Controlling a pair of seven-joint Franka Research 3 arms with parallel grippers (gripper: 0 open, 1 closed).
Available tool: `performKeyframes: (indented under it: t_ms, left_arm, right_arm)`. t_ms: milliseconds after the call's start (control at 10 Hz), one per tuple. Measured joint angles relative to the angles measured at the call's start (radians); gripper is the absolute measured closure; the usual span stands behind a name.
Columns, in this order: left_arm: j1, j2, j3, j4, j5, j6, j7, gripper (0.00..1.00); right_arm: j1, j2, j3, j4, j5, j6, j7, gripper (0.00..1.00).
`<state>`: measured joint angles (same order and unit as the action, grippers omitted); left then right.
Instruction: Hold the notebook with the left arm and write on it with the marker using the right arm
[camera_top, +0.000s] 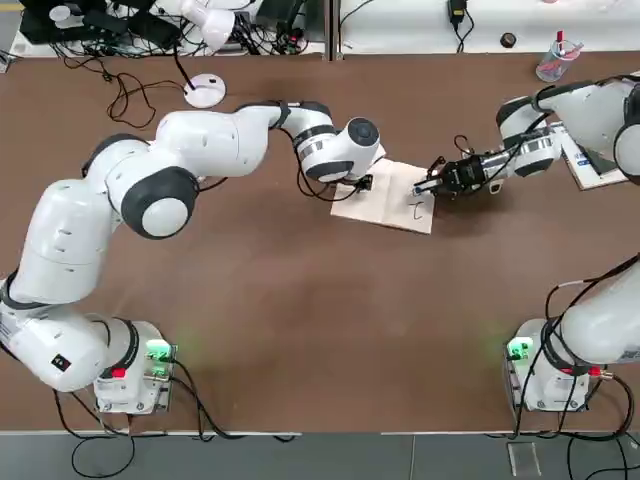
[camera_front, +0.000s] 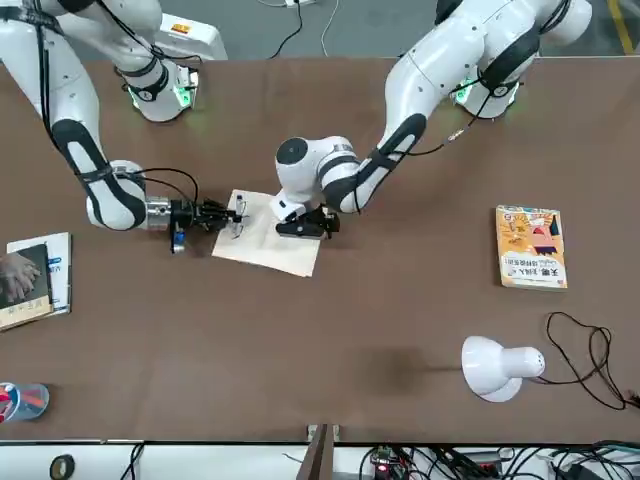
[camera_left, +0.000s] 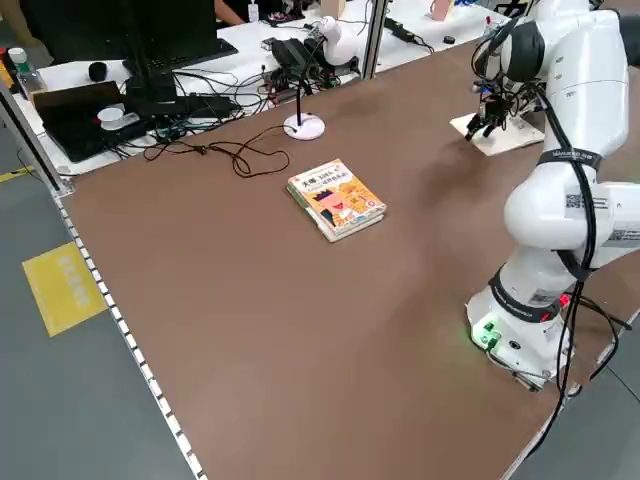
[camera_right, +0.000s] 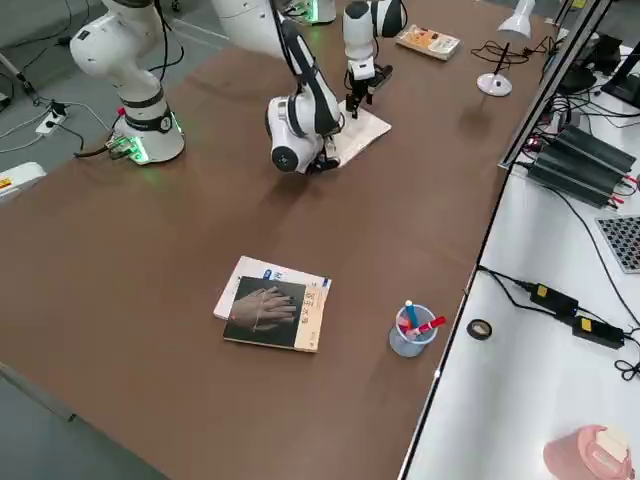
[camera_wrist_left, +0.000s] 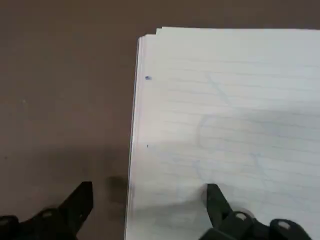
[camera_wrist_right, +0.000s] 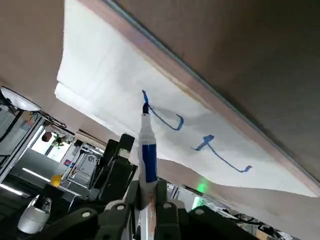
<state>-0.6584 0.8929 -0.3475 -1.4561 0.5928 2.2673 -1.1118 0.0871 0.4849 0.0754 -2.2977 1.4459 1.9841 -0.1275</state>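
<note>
Cream notebook (camera_top: 392, 193) lies flat — left gripper (camera_wrist_left: 145, 210) spread over its edge, right gripper (camera_wrist_right: 145, 197) pinching the marker (camera_wrist_right: 147, 150), tip on the page.

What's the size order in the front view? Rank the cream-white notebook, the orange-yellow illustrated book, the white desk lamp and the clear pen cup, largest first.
1. Cream-white rectangular notebook, partly covered by the left pincer.
2. White desk lamp and orange-yellow illustrated book: they look alike, so no ranking.
3. Clear pen cup, cut by the picture's edge.
</note>
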Motion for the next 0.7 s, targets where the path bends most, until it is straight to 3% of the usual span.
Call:
performKeyframes:
  t_ms: [700]
  left_arm:
    - [0.000, 0.000, 0.000, 0.000, 0.000, 0.000, 0.000, 0.00]
  right_arm:
    - [0.025, 0.003, 0.000, 0.003, 0.022, 0.003, 0.000, 0.84]
